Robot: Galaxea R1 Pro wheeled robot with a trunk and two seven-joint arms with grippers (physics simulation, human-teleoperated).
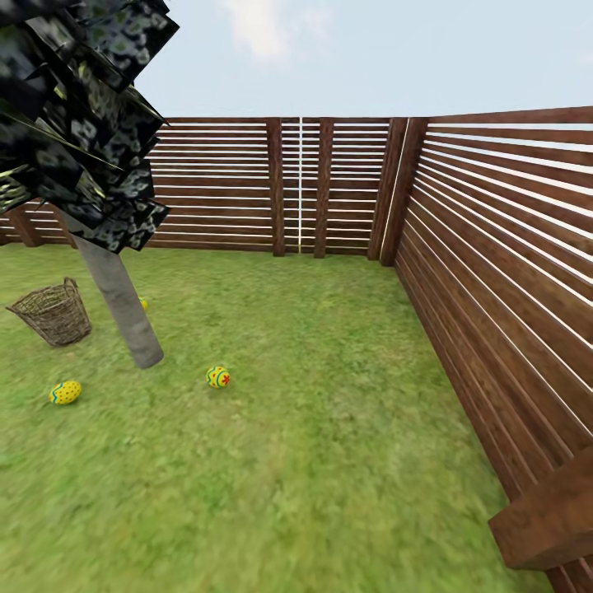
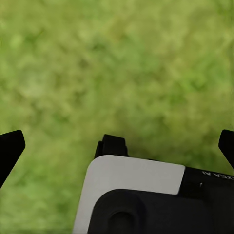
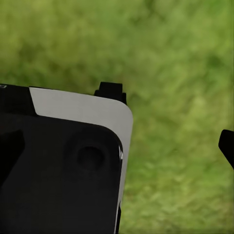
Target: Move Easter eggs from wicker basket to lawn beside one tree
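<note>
In the head view, the tree (image 1: 123, 309) with a pale grey trunk and dark mottled leaves stands on the lawn (image 1: 313, 428) at the left. The wicker basket (image 1: 53, 313) stands upright just left of the trunk; I cannot see into it. One yellow painted Easter egg (image 1: 217, 376) lies on the grass right of the trunk's foot, and another (image 1: 66, 392) lies in front of the basket. A yellow sliver of a third egg (image 1: 144, 303) peeks out behind the trunk. My left gripper (image 2: 118, 142) and right gripper (image 3: 119, 146) hang open over grass, holding nothing.
A brown slatted fence (image 1: 494, 272) closes the garden along the back and the right, meeting in a corner (image 1: 395, 189). A fence rail end (image 1: 548, 515) juts in near the lower right. Part of the robot's own black-and-white body (image 2: 131, 195) shows in both wrist views.
</note>
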